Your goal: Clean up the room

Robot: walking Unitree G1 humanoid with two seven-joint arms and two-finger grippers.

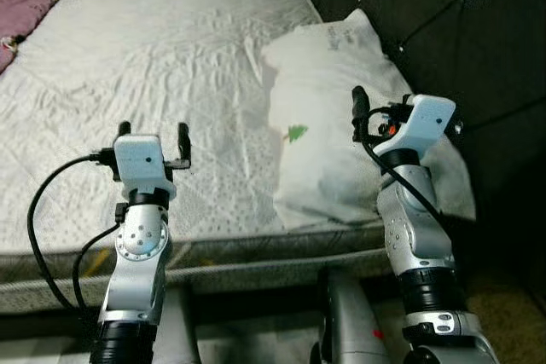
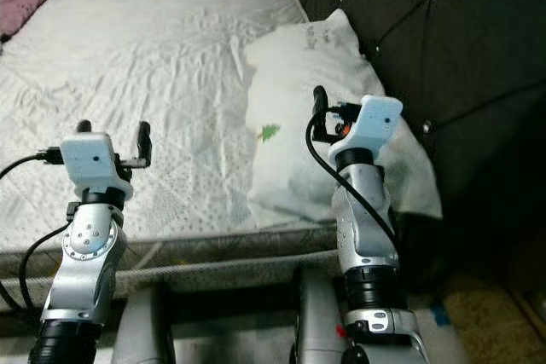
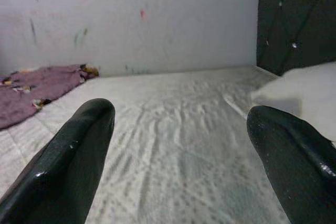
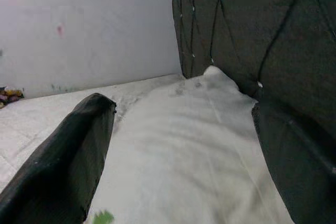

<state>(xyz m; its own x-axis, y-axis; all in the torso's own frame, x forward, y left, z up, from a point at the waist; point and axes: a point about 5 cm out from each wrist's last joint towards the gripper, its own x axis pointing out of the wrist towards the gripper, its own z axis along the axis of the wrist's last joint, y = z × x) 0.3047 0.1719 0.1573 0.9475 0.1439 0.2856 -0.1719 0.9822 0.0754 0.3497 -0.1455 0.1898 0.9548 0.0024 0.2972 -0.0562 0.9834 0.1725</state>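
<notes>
— Bed (image 1: 153, 66) first: what lies on it?
— White sheet, a white pillow (image 1: 333, 125) against the dark headboard (image 1: 444, 31), and a purple cloth (image 1: 26, 2) at the far corner, well away from the pillow.
— And the arms?
— The left gripper (image 1: 153, 135) hangs over the sheet beside the pillow, fingers spread, holding nothing. The right gripper (image 4: 178, 145) hovers over the pillow, also released.

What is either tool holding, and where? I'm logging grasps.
Nothing. The left tool is open above the mattress; the right tool is open over the pillow.
</notes>
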